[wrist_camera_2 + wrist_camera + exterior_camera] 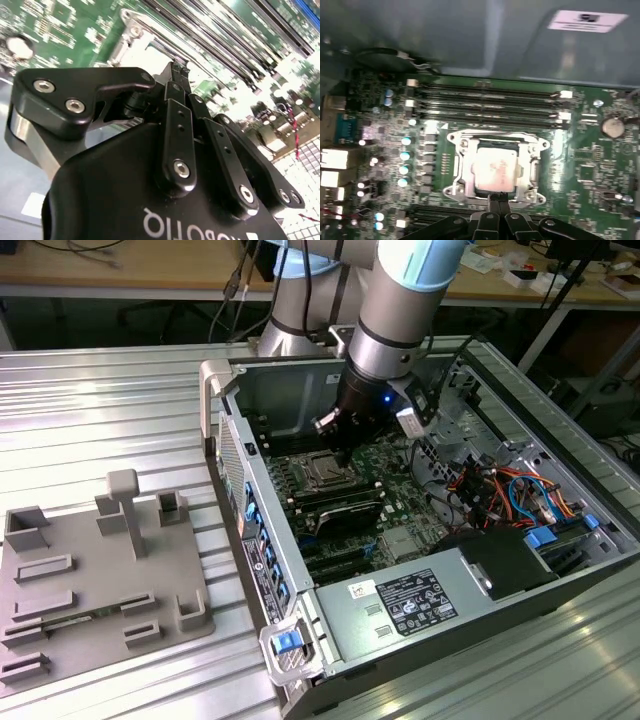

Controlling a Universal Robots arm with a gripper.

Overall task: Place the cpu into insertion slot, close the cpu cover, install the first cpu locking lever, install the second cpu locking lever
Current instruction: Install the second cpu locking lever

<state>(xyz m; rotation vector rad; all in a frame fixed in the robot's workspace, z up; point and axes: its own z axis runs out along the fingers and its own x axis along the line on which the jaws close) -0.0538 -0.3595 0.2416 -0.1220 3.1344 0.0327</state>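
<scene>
I saw the cpu seated in the insertion slot, cpu cover down framing it | gripper fingers together, tip at the slot's edge, likely working a lever there

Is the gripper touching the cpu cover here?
Cannot tell. In the first wrist view the gripper tips meet the cpu cover's edge, with no visible gap or contact.
</scene>
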